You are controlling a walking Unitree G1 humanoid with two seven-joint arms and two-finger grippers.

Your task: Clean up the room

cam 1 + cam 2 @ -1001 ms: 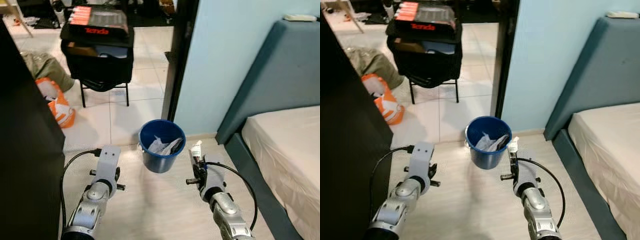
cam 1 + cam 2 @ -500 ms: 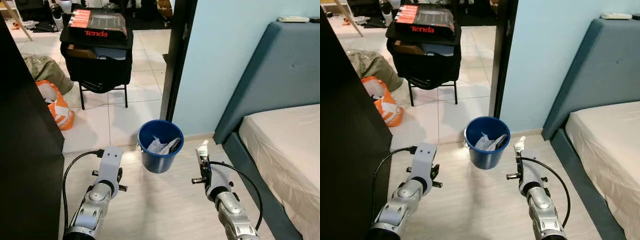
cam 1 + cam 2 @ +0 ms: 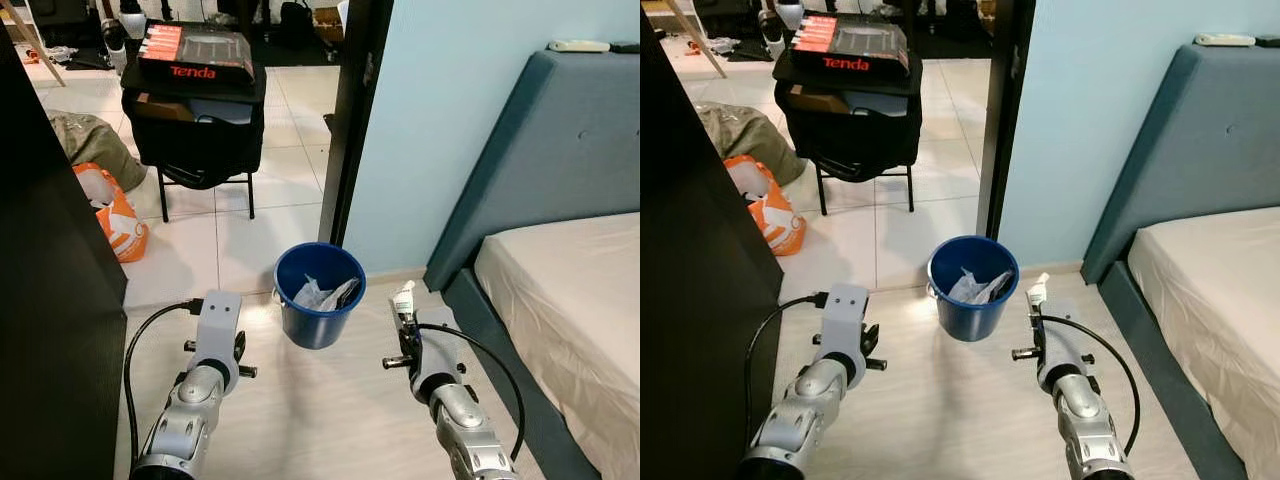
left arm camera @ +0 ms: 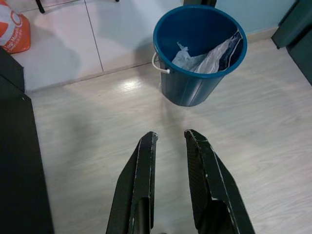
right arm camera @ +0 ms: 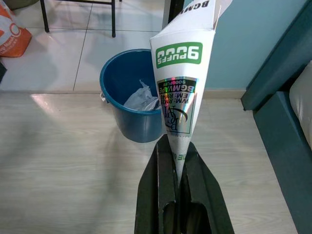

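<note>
Slightly nearer bucket (image 3: 319, 307), seemingly.

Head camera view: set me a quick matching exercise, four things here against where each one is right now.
Things:
1. round blue plastic bucket
2. white and green printed carton
3. orange and white plastic bag
4. black and red Tenda box

Places:
A. on the black folding table
B. pinched in the right end effector
C. on the floor by the doorway
D. on the tiles beside the dark cabinet

Pairs: 1-C, 2-B, 3-D, 4-A
</note>
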